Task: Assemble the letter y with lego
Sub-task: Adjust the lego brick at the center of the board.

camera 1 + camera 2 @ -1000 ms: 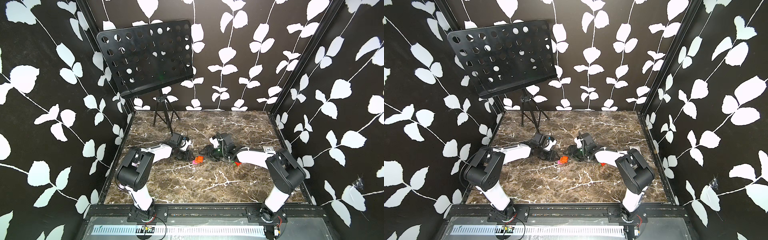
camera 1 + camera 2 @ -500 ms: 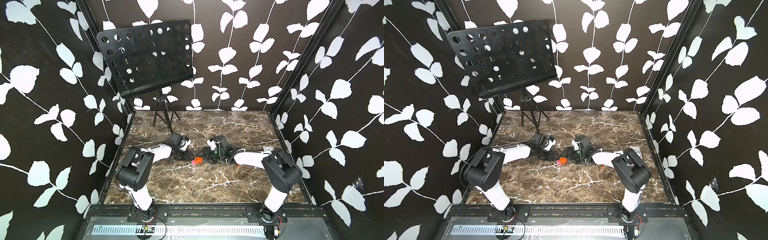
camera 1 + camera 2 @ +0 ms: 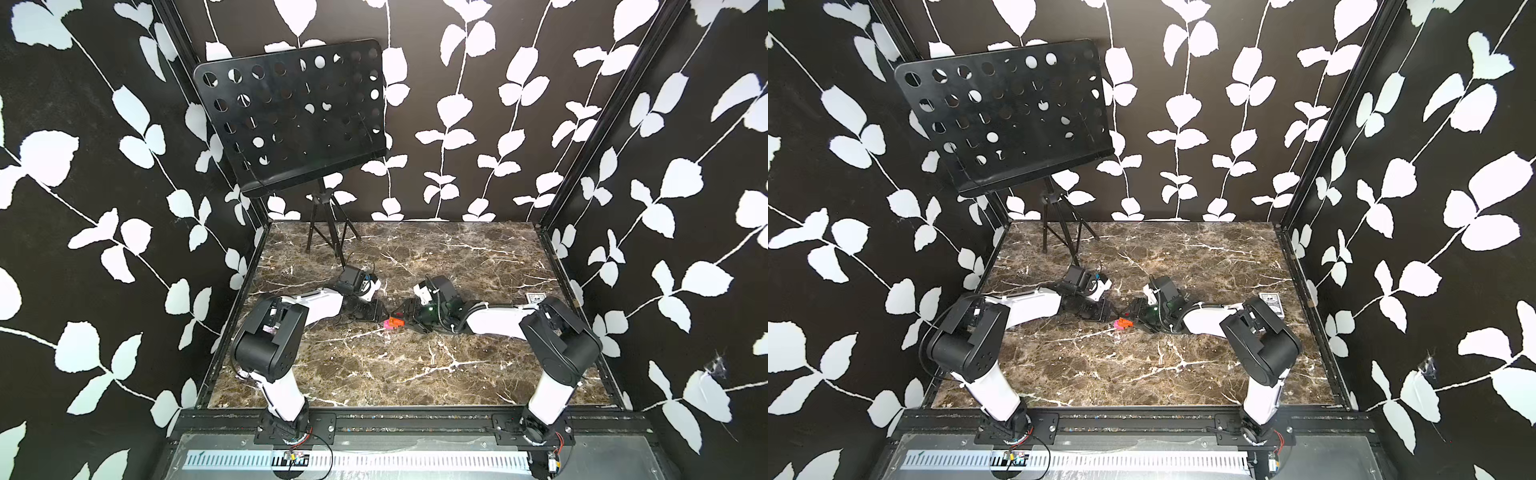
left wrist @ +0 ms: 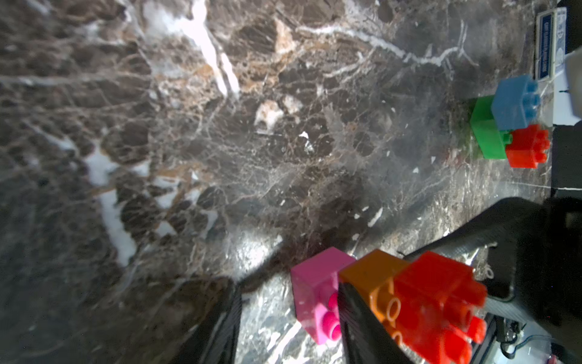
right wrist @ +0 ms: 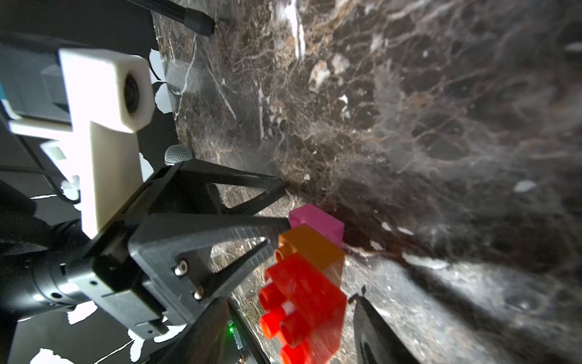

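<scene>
**Two end effectors meet at the stem, mid-surface**

Nearest us, a black rail point(image 3: 415, 419) carries both arm bases at the front edge of the surface point(image 3: 374, 374), a glossy brown marble slab veined in white. The left arm point(image 3: 316, 305) and right arm point(image 3: 490, 322), smooth white shells, fold low and meet at its middle.

There lies the lego stem point(image 3: 394, 323): three squarish, glossy plastic bricks joined in a row, round studs pointing sideways. We see the pink brick point(image 4: 315, 283) at one end, the orange brick point(image 4: 371, 271) in the middle and the red brick point(image 4: 441, 299) at the other end.

The left end effector point(image 5: 285, 202) is slightly spread and pinches nothing. Of its finely ribbed, triangular black fingers point(image 5: 189, 239), one tip sits where the pink and orange bricks join and the other meets bare marble a little way off.

The right end effector point(image 5: 289, 297) is spread too, straddling the red brick, with marble showing between one finger and the studs.

Well apart from the stem sits the rest of the letter y. It is a longer green brick point(image 4: 485, 132) with a light blue brick point(image 4: 513, 101) and a second red brick point(image 4: 526, 146) pressed side by side onto its studded face. Near it we spot a blue-and-white card box point(image 4: 551, 41).

Farther back stands a music stand point(image 3: 291, 120), a flat black plate punched with round holes on a thin tripod. Behind everything rise the black walls point(image 3: 83, 208) printed with white leaves.
</scene>
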Available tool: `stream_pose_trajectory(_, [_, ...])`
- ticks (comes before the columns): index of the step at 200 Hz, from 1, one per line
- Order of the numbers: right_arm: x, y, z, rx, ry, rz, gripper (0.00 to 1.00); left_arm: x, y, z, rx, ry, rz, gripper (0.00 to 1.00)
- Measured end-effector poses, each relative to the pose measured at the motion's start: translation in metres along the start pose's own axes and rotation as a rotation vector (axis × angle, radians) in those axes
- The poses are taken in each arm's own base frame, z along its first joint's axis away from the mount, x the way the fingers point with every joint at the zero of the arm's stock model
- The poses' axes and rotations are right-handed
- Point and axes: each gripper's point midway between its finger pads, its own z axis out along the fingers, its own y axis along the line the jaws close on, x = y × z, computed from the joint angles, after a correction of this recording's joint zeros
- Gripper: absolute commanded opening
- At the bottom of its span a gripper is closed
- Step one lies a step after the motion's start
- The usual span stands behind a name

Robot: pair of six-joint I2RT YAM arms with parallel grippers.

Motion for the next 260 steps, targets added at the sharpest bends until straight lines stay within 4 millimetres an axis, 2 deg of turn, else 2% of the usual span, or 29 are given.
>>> stream_pose_trajectory(45, [-0.001,0.004,0.002,-0.016,-0.005,0.001,0.62,-0.002,0.002,-0.003,0.019,-0.025,-0.019,0.61])
stream_pose_trajectory(107, [-0.002,0.006,0.002,-0.024,-0.009,0.005,0.62,-0.003,0.018,-0.018,0.054,-0.097,-0.098,0.64])
stream_pose_trajectory(173, [-0.002,0.006,0.002,-0.026,-0.010,0.003,0.62,0.009,-0.001,-0.017,0.252,-0.118,-0.117,0.66])
stream_pose_trajectory(260, [-0.005,0.010,0.004,-0.031,-0.013,0.000,0.62,0.008,-0.015,-0.009,0.320,-0.087,-0.107,0.66])
